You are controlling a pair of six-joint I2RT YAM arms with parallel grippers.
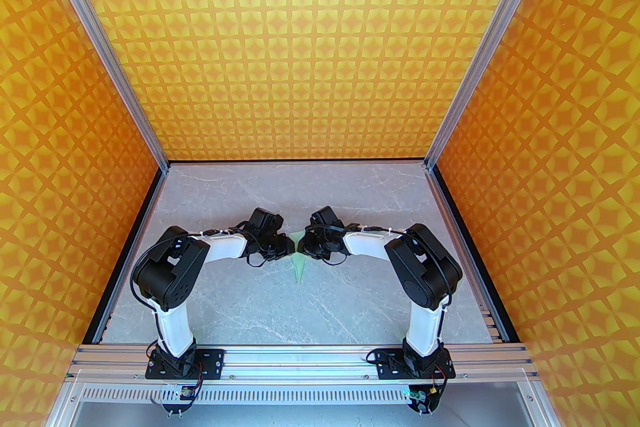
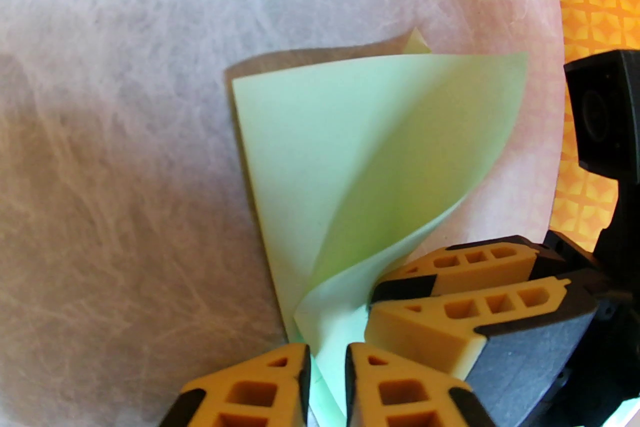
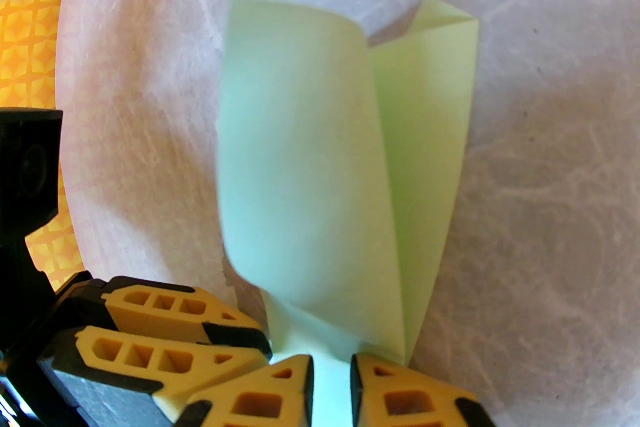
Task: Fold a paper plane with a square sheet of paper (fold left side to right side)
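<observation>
On marble tabletop, paper; orange walls

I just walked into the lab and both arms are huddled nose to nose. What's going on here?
The two arms meet at the middle of the grey marbled table and are working on a pale green paper that is creased into a narrow, tapered shape. The left gripper and the right gripper each have its middle between their fingers, though I can't tell how firmly they pinch. One layer hangs just above the table. The other curls up off it, not yet pressed down.
</observation>
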